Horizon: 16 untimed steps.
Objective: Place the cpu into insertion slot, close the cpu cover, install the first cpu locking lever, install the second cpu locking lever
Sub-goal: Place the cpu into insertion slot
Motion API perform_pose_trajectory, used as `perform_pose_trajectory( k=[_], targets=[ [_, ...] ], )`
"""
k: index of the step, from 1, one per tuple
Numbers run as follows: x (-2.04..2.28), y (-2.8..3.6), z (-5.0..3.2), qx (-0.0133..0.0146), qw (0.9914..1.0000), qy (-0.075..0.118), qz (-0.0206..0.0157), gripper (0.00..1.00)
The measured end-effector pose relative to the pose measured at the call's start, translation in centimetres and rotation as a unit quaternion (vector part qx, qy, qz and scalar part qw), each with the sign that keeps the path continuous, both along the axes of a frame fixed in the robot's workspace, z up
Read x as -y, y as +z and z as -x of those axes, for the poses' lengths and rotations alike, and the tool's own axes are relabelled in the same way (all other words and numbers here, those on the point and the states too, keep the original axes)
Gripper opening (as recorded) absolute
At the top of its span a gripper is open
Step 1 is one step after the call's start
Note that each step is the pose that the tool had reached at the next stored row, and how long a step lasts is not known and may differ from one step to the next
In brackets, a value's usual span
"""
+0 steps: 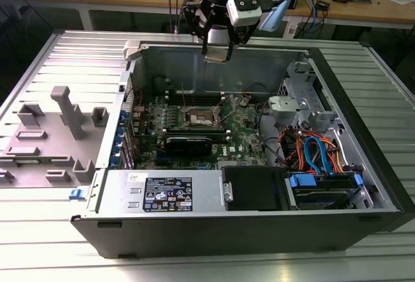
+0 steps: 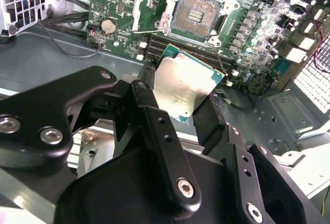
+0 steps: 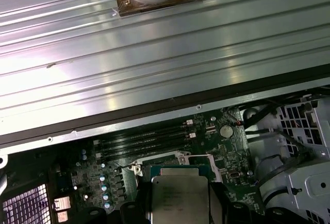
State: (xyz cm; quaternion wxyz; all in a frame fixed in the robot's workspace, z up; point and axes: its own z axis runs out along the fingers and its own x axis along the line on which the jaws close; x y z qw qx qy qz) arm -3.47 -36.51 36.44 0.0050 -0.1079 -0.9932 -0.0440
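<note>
A ribbed silver aluminium tabletop (image 1: 39, 249) carries an open black computer case (image 1: 259, 233) laid on its side, and a cluttered workbench with cables is seen behind it.

The black two-fingered end effector (image 2: 180, 94) is held over the rear part of the case, above the green circuit board (image 1: 243, 123). Its fingers (image 2: 146, 92) are pressed against opposite edges of the small flat square cpu with a silver-grey metal top (image 2: 183, 85), which is thus pinched and carried clear of the board, touching nothing else.

Below and just beyond the chip, the dark square insertion slot with a silver metal rim (image 2: 196, 15) is shown empty, its contact field exposed. The thin silver metal cpu cover with a large window (image 2: 148, 3) is swung back beside the slot. Thin wire levers appear to be released at the slot's sides, though this cannot be told for certain.

Further out, a long black finned card (image 1: 188, 142) is seated in front of the slot, and orange and blue cables (image 1: 311, 152) are bundled towards the exterior view's right. A grey plastic fixture (image 1: 61, 123) is set on the tabletop at the exterior view's left.

By this evidence, the first step is judged to be under way: the chip is gripped but not yet seated, and the cover and both levers are left to be closed.
</note>
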Motion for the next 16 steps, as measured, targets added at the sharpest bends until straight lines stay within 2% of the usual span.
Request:
perform_pose_trajectory(
  k=[12, 16],
  targets=[
    [0.00, 0.00, 0.00, 0.0000, 1.00000, -0.002, 0.0000, 0.54],
    [0.00, -0.01, 0.00, 0.0000, 0.99994, -0.010, 0.0000, 0.54]
  ],
)
